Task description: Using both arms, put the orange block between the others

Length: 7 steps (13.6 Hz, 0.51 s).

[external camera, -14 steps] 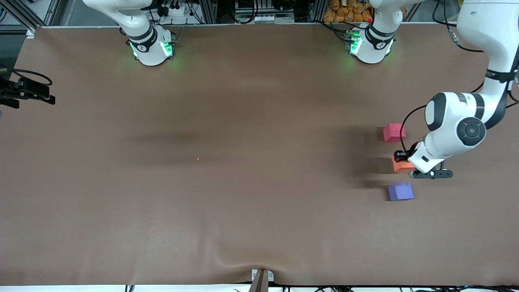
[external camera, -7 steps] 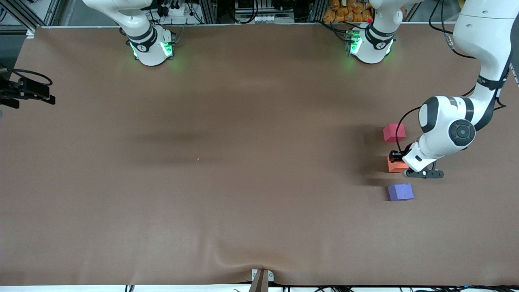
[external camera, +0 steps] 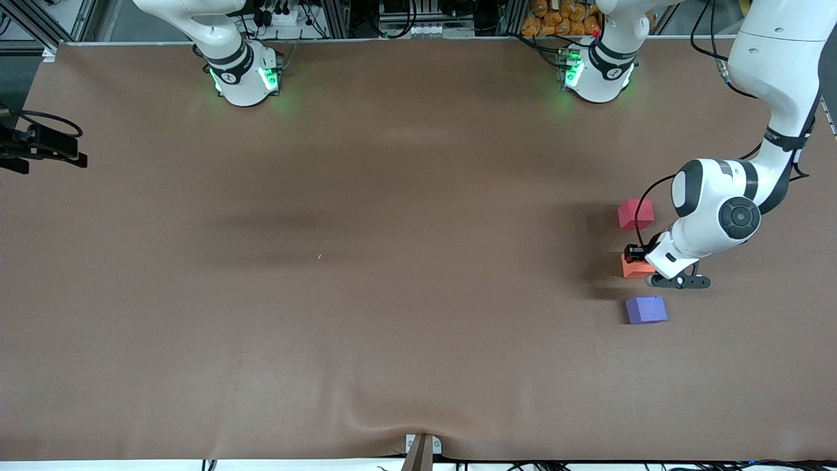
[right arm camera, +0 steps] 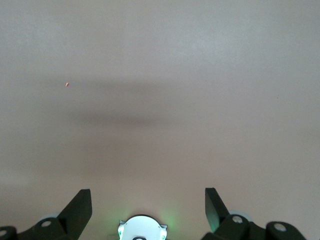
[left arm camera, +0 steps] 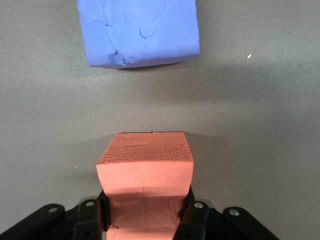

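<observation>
My left gripper (external camera: 633, 254) is shut on the orange block (external camera: 635, 267), its black fingers (left arm camera: 195, 220) squeezing the foam from both sides. The block (left arm camera: 145, 160) hangs low over the brown table in the gap between the others. The pinkish-red cube (external camera: 635, 214) lies farther from the front camera, the purple-blue cube (external camera: 646, 309) nearer. I cannot tell whether the block touches the table. In the left wrist view the purple-blue cube (left arm camera: 142, 30) lies just past the block. My right gripper (right arm camera: 147, 205) is open and holds nothing, over bare table.
Both arm bases glow green along the table's back edge, the left arm's (external camera: 595, 72) and the right arm's (external camera: 245, 75). A black device (external camera: 39, 147) juts in at the right arm's end. A tiny orange speck (external camera: 319, 256) lies mid-table.
My left gripper has shifted the orange block a little toward the right arm's end, lining it up between the two cubes. The right gripper has not moved.
</observation>
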Available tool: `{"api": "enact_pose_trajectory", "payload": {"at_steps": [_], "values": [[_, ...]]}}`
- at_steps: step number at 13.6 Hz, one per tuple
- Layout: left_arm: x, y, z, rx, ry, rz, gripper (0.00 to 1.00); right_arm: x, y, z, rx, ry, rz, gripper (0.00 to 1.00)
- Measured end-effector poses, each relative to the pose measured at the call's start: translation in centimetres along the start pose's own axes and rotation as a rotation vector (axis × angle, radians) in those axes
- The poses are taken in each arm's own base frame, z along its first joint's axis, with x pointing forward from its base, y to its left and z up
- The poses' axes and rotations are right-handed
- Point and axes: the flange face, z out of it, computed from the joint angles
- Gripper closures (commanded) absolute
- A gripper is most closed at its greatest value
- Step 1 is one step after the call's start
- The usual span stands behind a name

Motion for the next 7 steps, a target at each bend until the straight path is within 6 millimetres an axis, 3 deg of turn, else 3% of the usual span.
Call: {"api": "enact_pose_trajectory", "payload": {"at_steps": [4, 5, 7], "values": [[0.7, 0.0, -1.1, 0.002, 0.033, 0.001, 0.0, -0.1, 0.0, -0.1, 0.0, -0.007, 0.001, 0.0], [1.3, -0.1, -2.5, 0.007, 0.061, 0.0, 0.0, -0.2, 0.0, -0.1, 0.0, -0.007, 0.001, 0.0], [2.5, 0.0, -7.5, 0.027, 0.106, 0.003, 0.0, -0.2, 0.0, -0.1, 0.0, -0.007, 0.001, 0.0]]}}
